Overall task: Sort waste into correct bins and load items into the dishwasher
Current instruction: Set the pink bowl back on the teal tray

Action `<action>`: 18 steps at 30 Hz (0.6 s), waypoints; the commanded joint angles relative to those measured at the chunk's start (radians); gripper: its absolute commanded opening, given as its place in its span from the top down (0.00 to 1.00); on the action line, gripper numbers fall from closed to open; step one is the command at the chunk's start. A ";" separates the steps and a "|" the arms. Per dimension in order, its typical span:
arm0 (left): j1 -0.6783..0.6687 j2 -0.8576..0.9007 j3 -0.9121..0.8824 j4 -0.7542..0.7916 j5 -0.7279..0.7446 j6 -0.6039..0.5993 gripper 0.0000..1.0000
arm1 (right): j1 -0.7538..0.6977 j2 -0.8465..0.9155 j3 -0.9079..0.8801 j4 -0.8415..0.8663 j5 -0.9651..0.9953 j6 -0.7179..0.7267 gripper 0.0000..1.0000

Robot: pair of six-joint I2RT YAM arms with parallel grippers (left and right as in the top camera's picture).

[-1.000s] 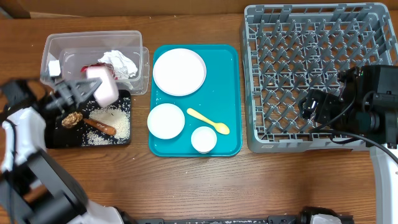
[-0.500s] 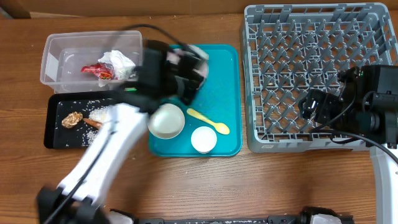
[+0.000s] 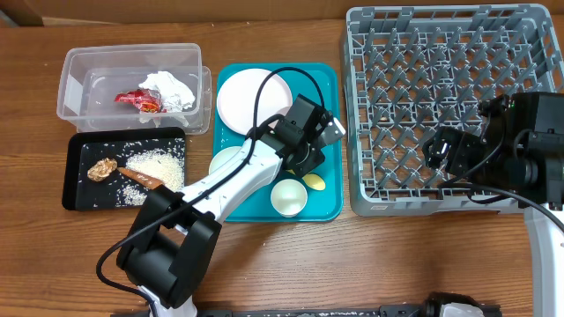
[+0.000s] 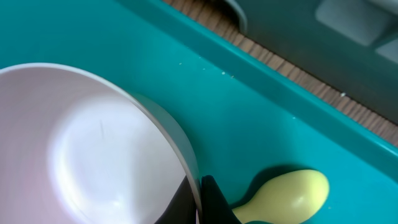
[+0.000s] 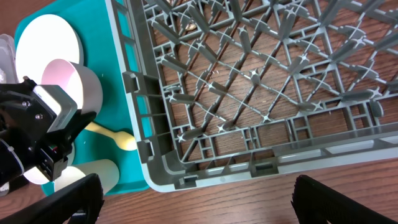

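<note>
My left gripper is over the right part of the teal tray, shut on the rim of a white bowl. The left wrist view shows the jaws pinching that bowl, with the pale yellow spoon just beside it. The right wrist view shows the bowl tilted above the tray. A second white bowl lies half hidden under my left arm. The plate, cup and spoon lie on the tray. My right gripper is open and empty over the grey rack's front left corner.
The clear tub holds the foil wrapper and napkin. The black tray holds rice, the sausage and the food lump. The teal tray lies close beside the rack.
My left arm has swung right from the black tray across the teal tray, carrying the bowl toward the rack. The right arm has not moved.
</note>
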State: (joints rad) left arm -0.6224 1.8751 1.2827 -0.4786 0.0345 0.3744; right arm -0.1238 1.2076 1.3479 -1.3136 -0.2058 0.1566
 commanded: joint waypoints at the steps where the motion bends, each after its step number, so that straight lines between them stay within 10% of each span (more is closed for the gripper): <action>1: -0.003 0.020 -0.001 0.005 0.045 0.023 0.96 | 0.000 0.001 -0.002 0.002 -0.006 0.000 0.00; 18: -0.006 0.050 0.058 0.004 0.036 -0.126 0.76 | 0.000 0.001 -0.002 -0.001 -0.006 0.000 0.00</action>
State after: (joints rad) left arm -0.6224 1.9209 1.2831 -0.4488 0.0669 0.3622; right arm -0.1238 1.2076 1.3479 -1.3197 -0.2058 0.1566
